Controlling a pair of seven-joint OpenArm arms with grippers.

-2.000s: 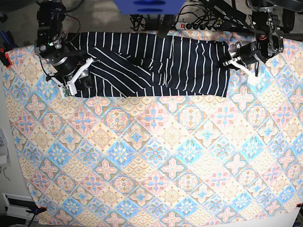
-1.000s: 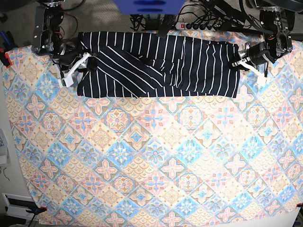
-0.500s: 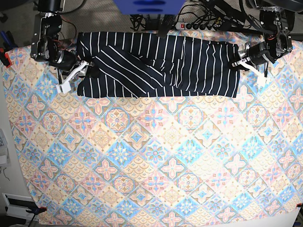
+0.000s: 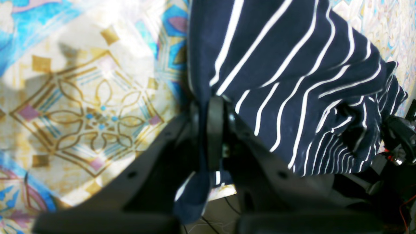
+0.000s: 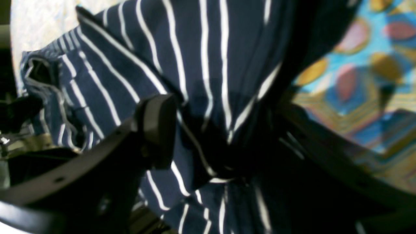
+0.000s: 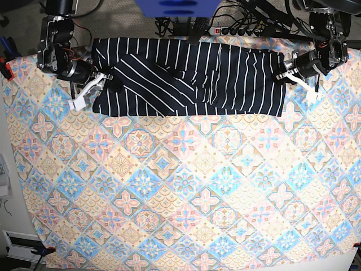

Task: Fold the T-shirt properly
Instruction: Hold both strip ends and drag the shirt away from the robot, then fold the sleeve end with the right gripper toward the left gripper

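Lying stretched along the far edge of the table, the dark navy short-sleeved T-shirt with thin white stripes [image 6: 186,76] forms a long band, its cloth doubled over itself so that a slanted flap with diagonal stripes crosses the half nearer the base view's left. Beneath it spreads the pastel tablecloth patterned with blue, pink and orange diamond tiles [image 6: 186,186], which covers nearly all of the table. At the shirt's end on the base view's right, the left gripper [image 4: 208,130] has its dark fingers pressed tight together on a pinched fold of the hem, a scrap of navy cloth hanging out below them in the left wrist view. At the opposite end, the right gripper [image 5: 221,136] stands with its jaws spread wide, one dark pad [image 5: 156,130] apart from the bunched fabric that lies between them; they do not clamp the shirt. A black power strip [image 6: 240,31] and tangled cables lie beyond the table's far edge.
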